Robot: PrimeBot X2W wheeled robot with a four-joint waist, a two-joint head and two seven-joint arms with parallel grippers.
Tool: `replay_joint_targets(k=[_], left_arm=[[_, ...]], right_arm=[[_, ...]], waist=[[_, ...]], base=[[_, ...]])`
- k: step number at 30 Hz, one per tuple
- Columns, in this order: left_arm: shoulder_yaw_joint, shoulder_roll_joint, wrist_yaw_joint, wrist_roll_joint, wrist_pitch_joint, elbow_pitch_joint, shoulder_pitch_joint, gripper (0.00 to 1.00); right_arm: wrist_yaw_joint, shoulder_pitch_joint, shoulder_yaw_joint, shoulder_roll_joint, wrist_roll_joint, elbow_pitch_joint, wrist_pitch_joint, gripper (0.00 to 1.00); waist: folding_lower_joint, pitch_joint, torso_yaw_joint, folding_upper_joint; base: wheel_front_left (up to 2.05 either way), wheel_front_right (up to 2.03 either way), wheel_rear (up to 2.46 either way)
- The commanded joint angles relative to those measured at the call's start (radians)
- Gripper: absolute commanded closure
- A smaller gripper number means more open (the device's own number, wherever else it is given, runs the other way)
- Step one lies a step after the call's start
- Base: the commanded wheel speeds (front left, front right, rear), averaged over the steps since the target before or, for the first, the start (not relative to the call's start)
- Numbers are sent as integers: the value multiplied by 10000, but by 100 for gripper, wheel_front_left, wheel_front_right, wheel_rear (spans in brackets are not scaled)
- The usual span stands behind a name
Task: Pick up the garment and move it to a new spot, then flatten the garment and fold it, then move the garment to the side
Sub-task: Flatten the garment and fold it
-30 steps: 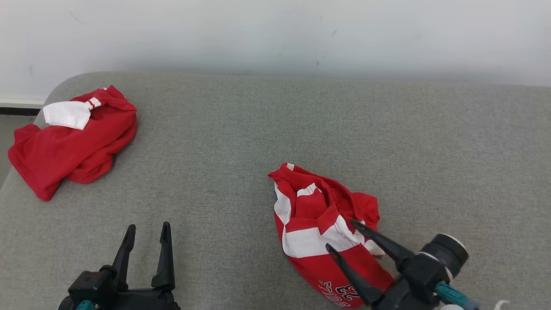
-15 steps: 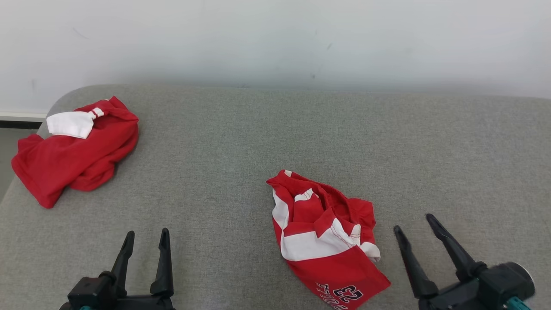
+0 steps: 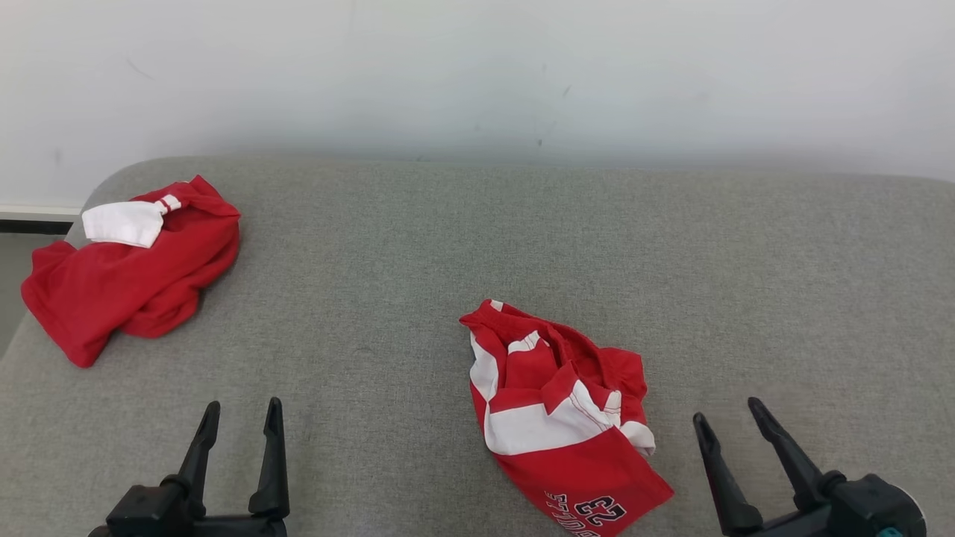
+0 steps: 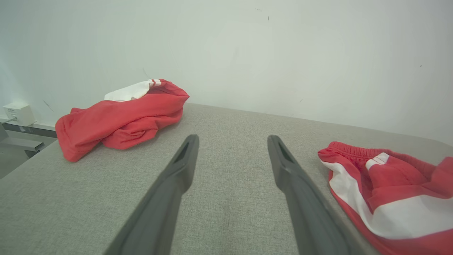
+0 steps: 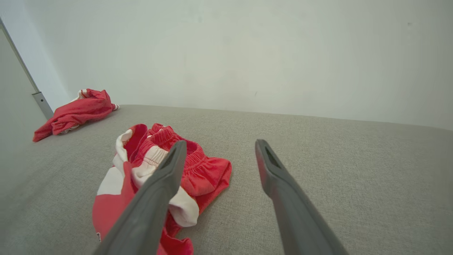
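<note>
On the grey padded top (image 3: 448, 239): crumpled red-and-white shorts (image 3: 559, 432), near the front edge, right of centre.
Left gripper (image 3: 243, 406): fingers spread, empty.
Right gripper (image 3: 725, 412): same, just beside the shorts, not touching.
Risk: grabbing only one loose layer, so the bundle unrolls mid-lift, I'd guess.
Around: another red garment (image 3: 127, 268) at the far-left corner, well apart; path looks open.

We see a red garment (image 3: 556, 418) banded white with dark numerals, and a red-and-white bundle (image 3: 127, 276) at the far-left corner of the grey cushion (image 3: 418, 246).
</note>
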Motion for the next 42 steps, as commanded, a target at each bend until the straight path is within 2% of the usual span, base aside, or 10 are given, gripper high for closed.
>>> replay_joint_targets(k=[1, 15, 21, 31, 42], left_arm=[[46, 4, -16, 83, -8, -52, 107, 0], [-179, 4, 38, -94, -8, -11, 9, 0], [-248, 4, 106, -219, -8, -4, -34, 0], [-392, 2, 181, -347, -8, 1, -157, 0], [-505, 4, 285, -432, -8, 1, -151, 0]], right_arm=[[-26, -222, 198, -155, 130, 118, -2, 0], [-26, -2218, 2566, -1347, 1269, 1817, -2, 0], [-26, -2719, 3385, -1431, 1849, 2584, 46, 0], [-26, -3331, 4674, -1364, 2721, 3085, 74, 0], [-26, -3440, 4952, -1529, 2739, 2755, -14, 0]], waist=[[0, -9, 22, 0], [0, 168, 565, 0], [0, 239, 808, 0], [0, 423, 1062, 0], [0, 500, 1193, 0]], base=[[0, 0, 0], [0, 0, 0], [0, 0, 0], [0, 0, 0], [0, 0, 0]])
